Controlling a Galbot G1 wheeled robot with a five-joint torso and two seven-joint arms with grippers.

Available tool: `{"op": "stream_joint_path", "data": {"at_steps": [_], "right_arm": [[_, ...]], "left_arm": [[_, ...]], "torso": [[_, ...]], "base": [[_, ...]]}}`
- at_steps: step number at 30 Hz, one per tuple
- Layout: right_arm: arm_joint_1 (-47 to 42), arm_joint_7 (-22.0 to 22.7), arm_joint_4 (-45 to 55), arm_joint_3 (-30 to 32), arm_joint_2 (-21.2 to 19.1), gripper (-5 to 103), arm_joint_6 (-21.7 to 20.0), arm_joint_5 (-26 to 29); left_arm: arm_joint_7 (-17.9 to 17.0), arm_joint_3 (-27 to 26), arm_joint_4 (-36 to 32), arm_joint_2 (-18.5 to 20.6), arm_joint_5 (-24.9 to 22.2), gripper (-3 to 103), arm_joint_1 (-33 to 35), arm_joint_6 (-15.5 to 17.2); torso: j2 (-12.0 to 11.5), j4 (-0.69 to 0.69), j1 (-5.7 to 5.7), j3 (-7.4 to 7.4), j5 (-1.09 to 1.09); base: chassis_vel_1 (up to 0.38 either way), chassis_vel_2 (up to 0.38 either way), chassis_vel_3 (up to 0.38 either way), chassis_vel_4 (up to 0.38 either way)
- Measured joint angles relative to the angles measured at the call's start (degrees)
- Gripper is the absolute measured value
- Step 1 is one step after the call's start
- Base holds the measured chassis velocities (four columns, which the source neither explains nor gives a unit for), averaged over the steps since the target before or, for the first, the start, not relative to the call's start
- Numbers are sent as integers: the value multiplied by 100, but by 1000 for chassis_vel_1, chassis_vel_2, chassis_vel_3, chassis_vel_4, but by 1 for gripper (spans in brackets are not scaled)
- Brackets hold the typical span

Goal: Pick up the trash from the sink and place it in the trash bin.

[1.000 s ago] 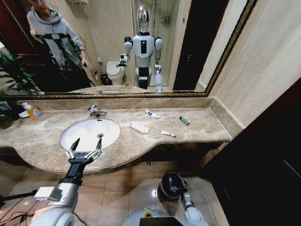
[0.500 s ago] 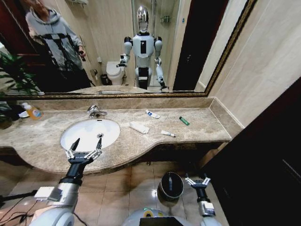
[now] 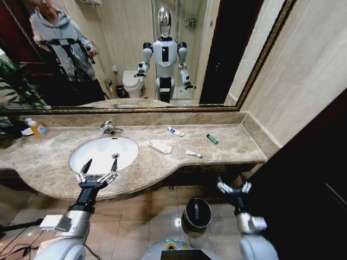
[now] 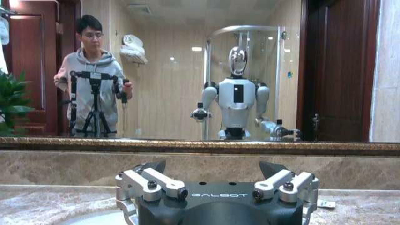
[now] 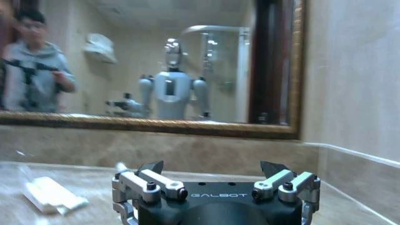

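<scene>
The trash is seen lying on the beige marble counter point(image 3: 233, 142), at three o'clock from the sink point(image 3: 103, 153): a flat white packet point(image 3: 160, 146) nearest the basin, a white-and-blue tube point(image 3: 175, 131) behind it, a small white tube point(image 3: 193, 154) and a green tube point(image 3: 212, 138) farther out. The trash bin point(image 3: 197, 213) is set on the floor below the counter edge. The left gripper point(image 3: 97, 174) is held spread open over the sink's front rim; the right gripper point(image 3: 234, 188) is raised, fingers apart, at two o'clock from the bin.

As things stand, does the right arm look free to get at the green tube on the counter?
Probably yes. The right gripper is open and empty, raised near the counter edge, and nothing stands between it and the green tube, which lies alone on the marble. The counter's front lip is the only thing to clear.
</scene>
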Motion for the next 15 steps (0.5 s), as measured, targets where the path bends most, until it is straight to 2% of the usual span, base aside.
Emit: {"op": "stream_joint_path", "data": {"at_steps": [2,3,5,8,11,15], "right_arm": [[627,-218,-95,-125,-390,100,-559,206],[627,-218,-95,-125,-390,100,-559,206],[1299,-383,-504,-248,-750,100,-911,266],[1997,-612,-1024,-388,-1005,100,-1248,361],[2492,-807,-1455,-523,-1180,100,-1491,538],[3098,-987,-2115,-702,-1342,100,-1615,658]], "left_arm": [[0,0,0,0,0,100,0,0],[0,0,0,0,0,100,0,0],[0,1,0,0,0,100,0,0],[0,0,0,0,0,100,0,0],[0,0,0,0,0,100,0,0],[0,0,0,0,0,100,0,0]], "torso": [[0,1,0,0,0],[0,1,0,0,0],[0,0,0,0,0],[-1,1,1,1,2],[-1,1,1,1,1],[-1,0,1,1,0]], "base": [[0,0,0,0],[0,0,0,0],[0,0,0,0],[0,0,0,0],[0,0,0,0],[0,0,0,0]]}}
